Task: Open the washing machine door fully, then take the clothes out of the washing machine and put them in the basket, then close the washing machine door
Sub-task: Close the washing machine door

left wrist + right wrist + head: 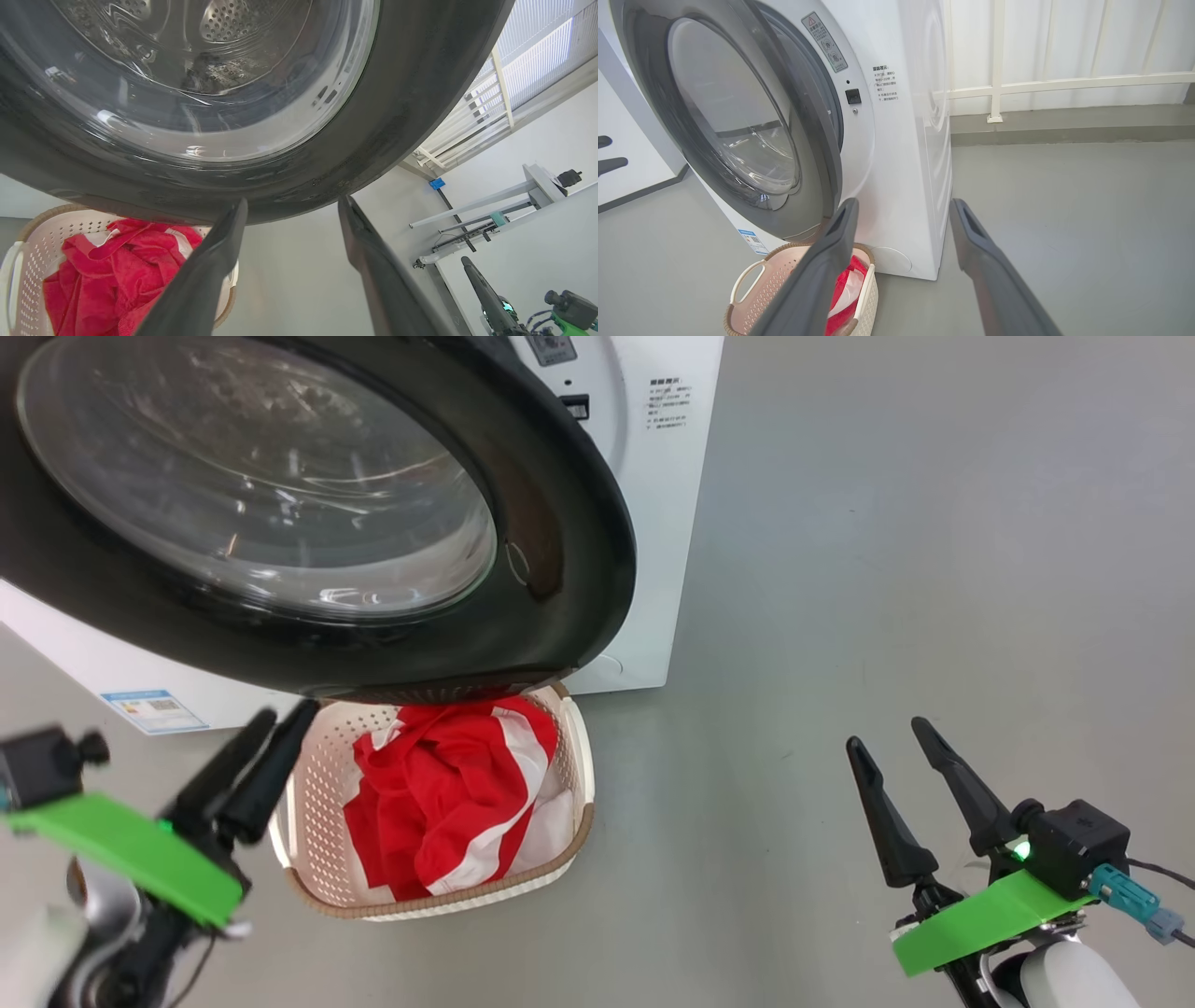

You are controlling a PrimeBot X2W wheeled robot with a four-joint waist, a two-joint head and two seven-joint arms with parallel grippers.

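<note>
Hanging half-open, door [569, 523] overhangs the basket [308, 803] (left gripper [290, 207], right gripper [887, 734] jaws apart).

Smooth grey floor [1064, 210] runs to a white railing [1064, 83] and pale wall [1111, 37].

right gripper [903, 205]: 2 fingers apart | washing machine door [738, 116]: ajar | clothes [843, 289]: in basket [871, 298] below door

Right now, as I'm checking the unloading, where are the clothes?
The clothes lie in the basket on the floor, lower centre of the head view, below the washing machine door, right of the left claw.
</note>
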